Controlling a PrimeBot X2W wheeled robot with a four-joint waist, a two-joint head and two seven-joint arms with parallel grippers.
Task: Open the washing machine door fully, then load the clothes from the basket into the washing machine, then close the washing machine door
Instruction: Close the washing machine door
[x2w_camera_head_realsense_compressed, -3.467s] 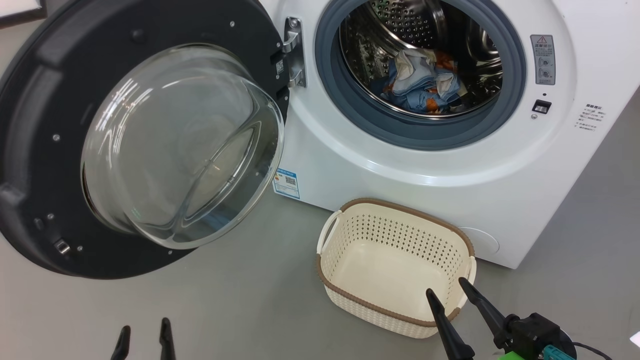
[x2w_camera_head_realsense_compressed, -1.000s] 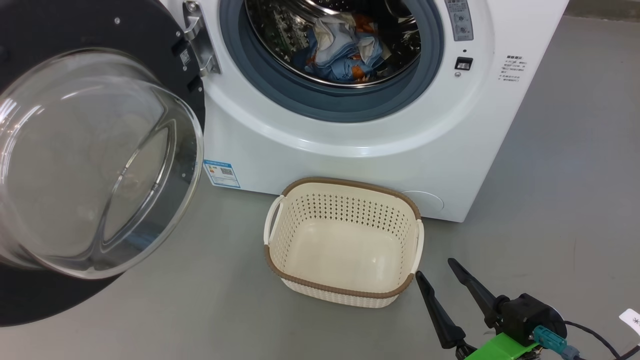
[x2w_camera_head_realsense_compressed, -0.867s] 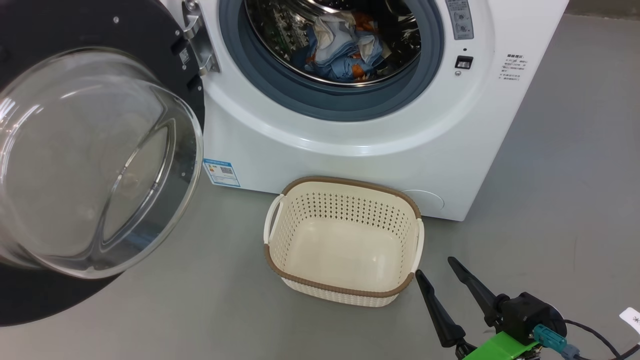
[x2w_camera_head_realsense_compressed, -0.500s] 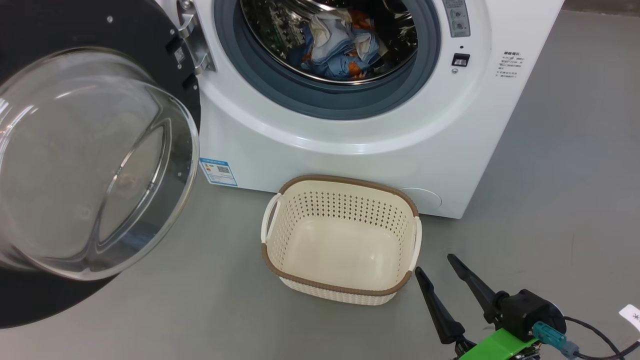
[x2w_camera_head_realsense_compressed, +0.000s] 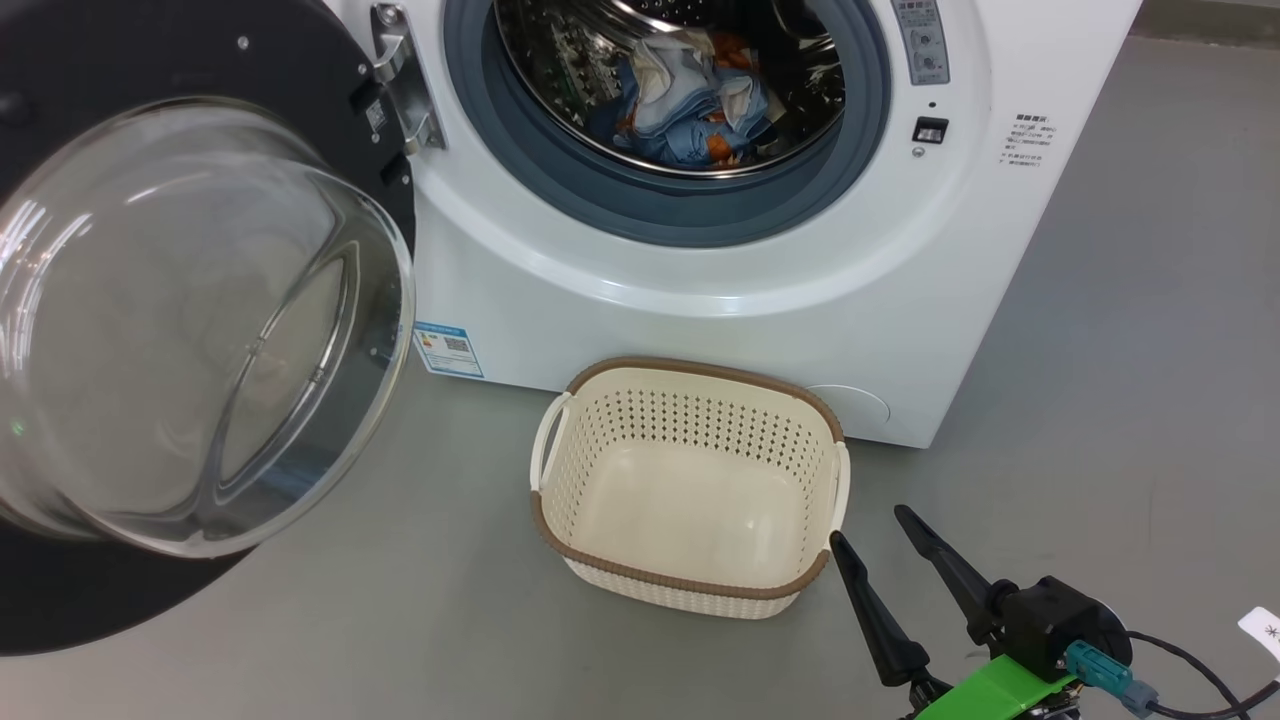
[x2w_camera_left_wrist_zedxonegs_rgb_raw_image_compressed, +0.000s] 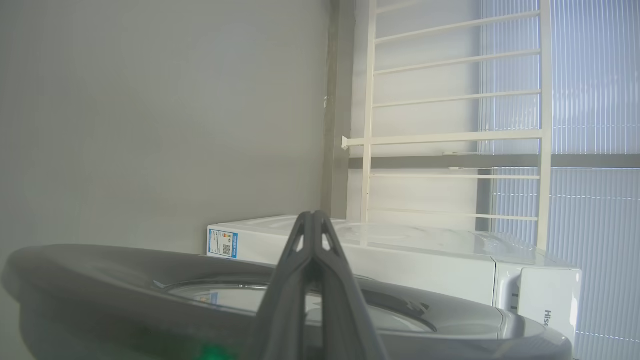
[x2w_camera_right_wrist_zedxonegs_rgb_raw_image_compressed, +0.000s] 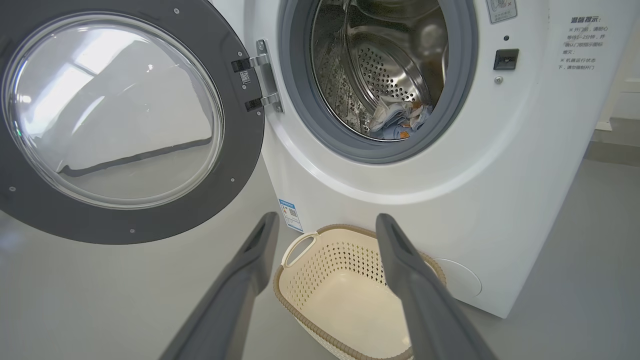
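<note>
The white washing machine (x2w_camera_head_realsense_compressed: 700, 300) stands with its washing machine door (x2w_camera_head_realsense_compressed: 60, 60) swung wide open to the left, glass bowl (x2w_camera_head_realsense_compressed: 190, 330) facing out. The clothes (x2w_camera_head_realsense_compressed: 690, 100), blue, cream and orange, lie bunched in the steel drum, and they show again low in the drum as the clothes (x2w_camera_right_wrist_zedxonegs_rgb_raw_image_compressed: 400, 122). The basket (x2w_camera_head_realsense_compressed: 700, 368) sits on the floor before the machine with nothing in it. My right gripper (x2w_camera_head_realsense_compressed: 868, 527) hovers open just right of the basket's near corner, and my right gripper (x2w_camera_right_wrist_zedxonegs_rgb_raw_image_compressed: 327, 218) points at the basket (x2w_camera_right_wrist_zedxonegs_rgb_raw_image_compressed: 345, 229). My left gripper (x2w_camera_left_wrist_zedxonegs_rgb_raw_image_compressed: 312, 216) is shut on nothing, above the door's dark outer face (x2w_camera_left_wrist_zedxonegs_rgb_raw_image_compressed: 125, 280).
Grey floor (x2w_camera_head_realsense_compressed: 1150, 350) spreads right of the machine and in front of the basket. A blue label (x2w_camera_head_realsense_compressed: 448, 349) marks the machine's lower front. A white railing (x2w_camera_left_wrist_zedxonegs_rgb_raw_image_compressed: 450, 135) and window blinds stand beyond the machine in the left wrist view.
The whole head picture has shifted as the camera moved. Door, basket and clothes keep their places. The right gripper stays open beside the basket.
</note>
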